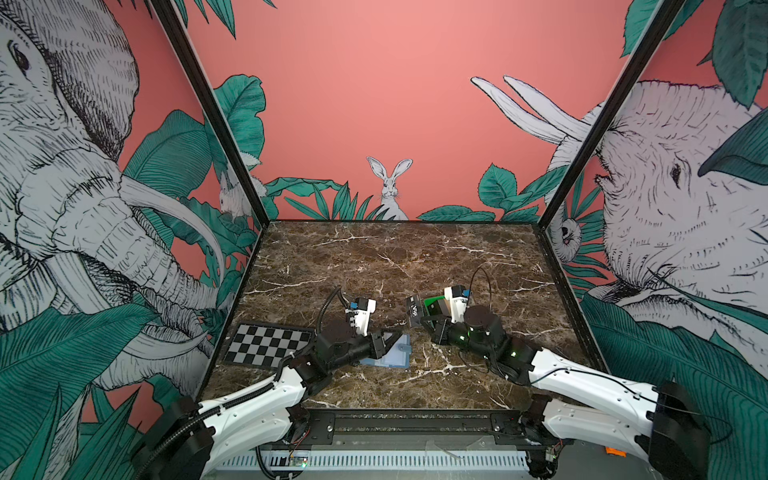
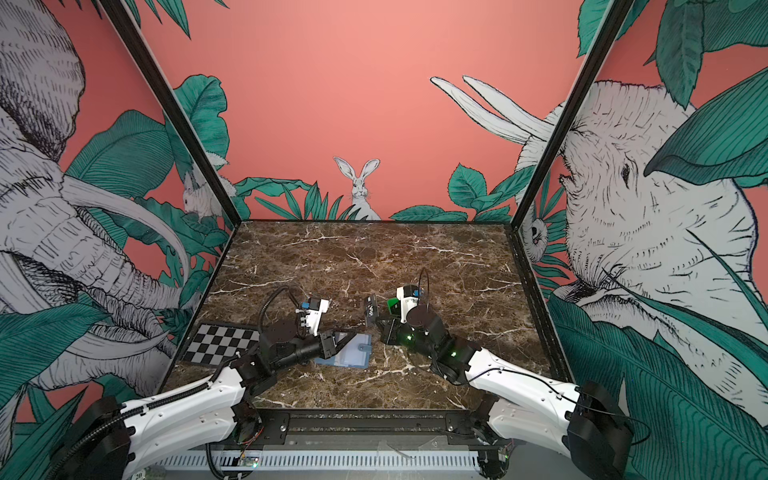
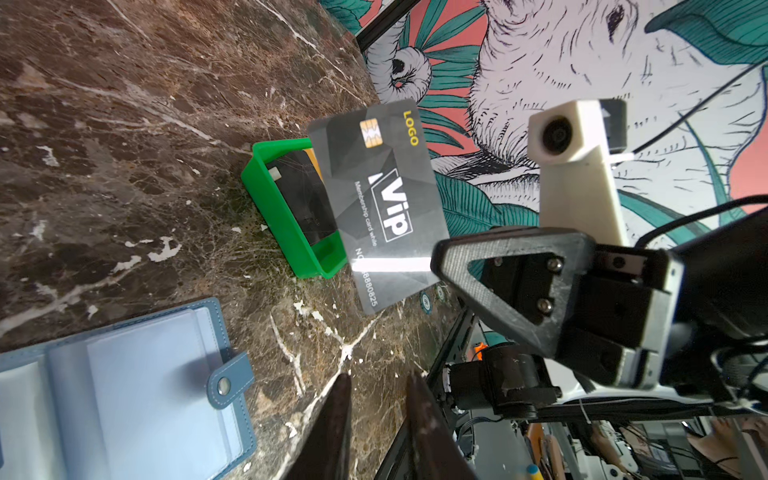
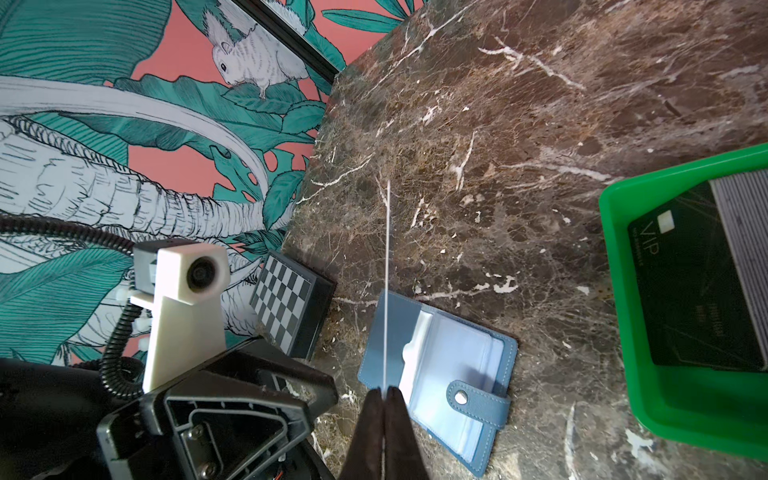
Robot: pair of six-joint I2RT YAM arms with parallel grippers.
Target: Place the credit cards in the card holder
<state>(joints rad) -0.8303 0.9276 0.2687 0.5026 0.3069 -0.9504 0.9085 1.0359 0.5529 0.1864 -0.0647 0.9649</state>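
Right gripper [image 4: 385, 395]: clamped shut on one edge of the black VIP card [image 3: 382, 199]. The card is held clear of the marble tabletop [image 1: 374, 257] and is seen edge-on as a thin line in the right wrist view.
Grip rationale: most of the card is left free, judged to allow sliding into a sleeve.
Left gripper [image 3: 379, 380]: fingers slightly parted, nothing between them. It is held low, just beside the holder's snap tab, and is judged placed to steady the holder.
Blue card holder [image 4: 449, 357]: laid open and flat, between the checkerboard plate [image 1: 268, 345] and the green tray [image 4: 625, 291]. Clear sleeves are exposed and appear empty.
VIP card appearance: black, gold chip, yellow "LOGO", white "Vip" box, glossy glare band.
Remaining cards: a second black card [image 4: 698, 291] and a grey ribbed card [image 4: 744, 232] are lying in the tray.
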